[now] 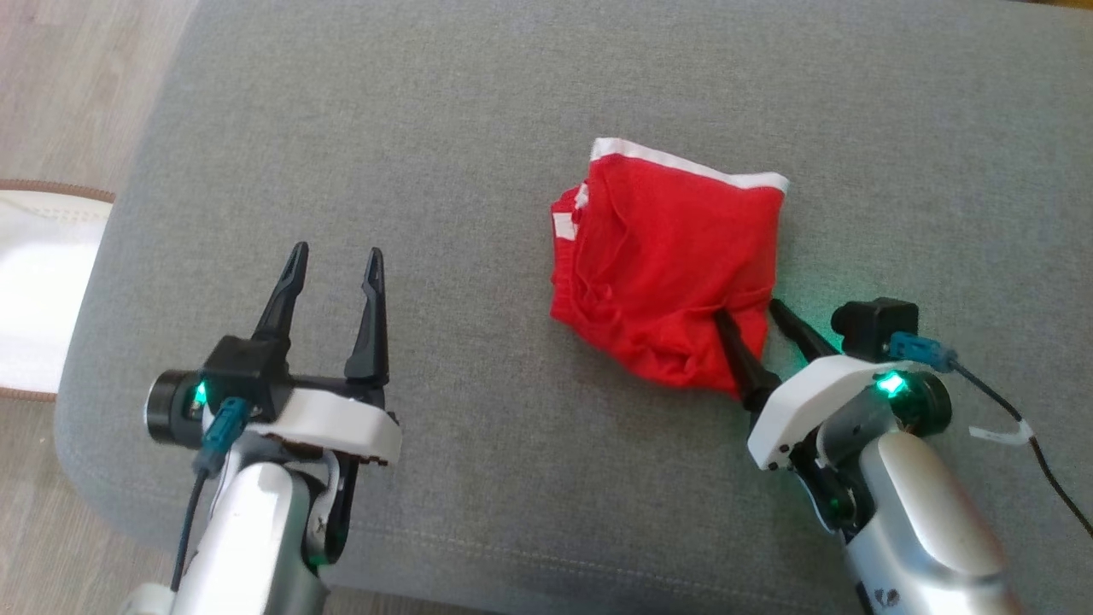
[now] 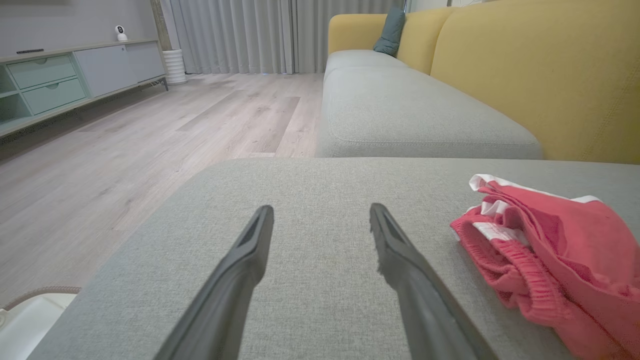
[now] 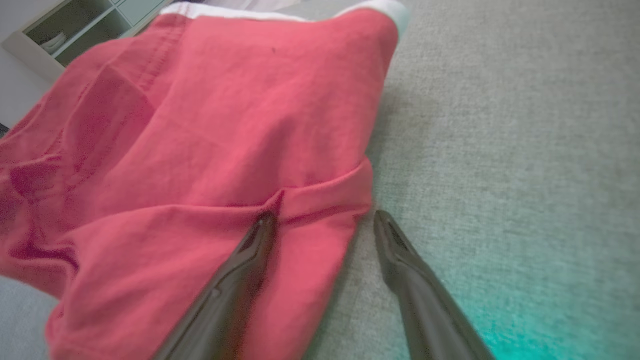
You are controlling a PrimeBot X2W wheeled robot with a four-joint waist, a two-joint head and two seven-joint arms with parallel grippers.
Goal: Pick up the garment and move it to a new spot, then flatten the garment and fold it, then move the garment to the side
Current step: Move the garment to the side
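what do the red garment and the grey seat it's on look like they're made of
Red garment: soft knit, probably cotton jersey, matte; it creases limply, with a ribbed elastic band and white trim. Grey seat: woven upholstery fabric, matte, with a fine flecked weave and a stitched seam near the edge.

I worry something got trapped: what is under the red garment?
The red garment lies bunched on the grey cushion, which shows all around it. Its layers cover whatever is directly beneath; that cannot be seen.
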